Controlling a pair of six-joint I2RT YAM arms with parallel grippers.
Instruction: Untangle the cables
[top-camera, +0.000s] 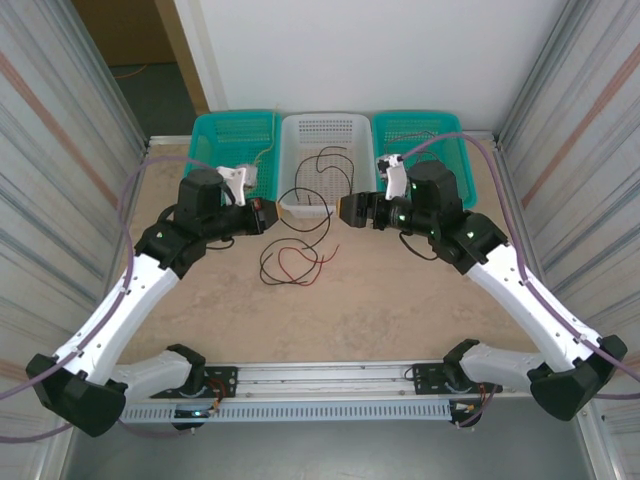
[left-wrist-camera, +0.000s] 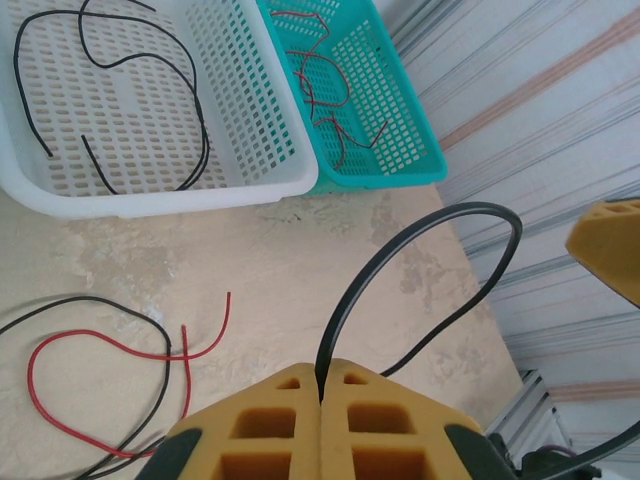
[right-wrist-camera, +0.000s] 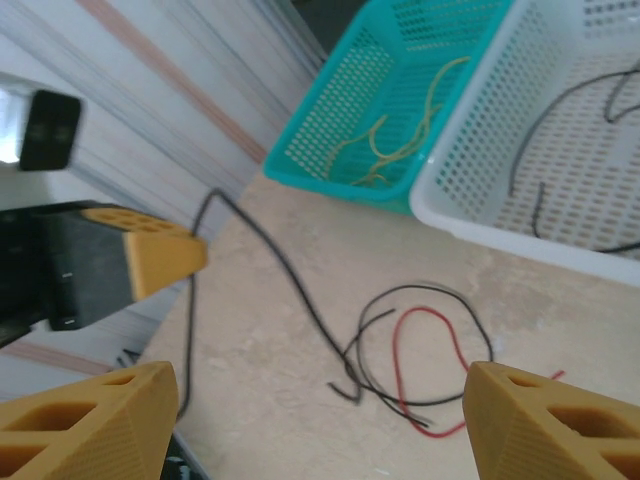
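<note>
Your left gripper (left-wrist-camera: 320, 375) clamps a thin black cable (left-wrist-camera: 440, 215); your right gripper (right-wrist-camera: 320, 385) gapes, tangled red and black wires (left-wrist-camera: 166, 352) at six o'clock from the white perforated basket (left-wrist-camera: 150, 200).

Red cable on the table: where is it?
In the left wrist view, lower left, the red cable crosses a black cable on the table before the white basket.
</note>
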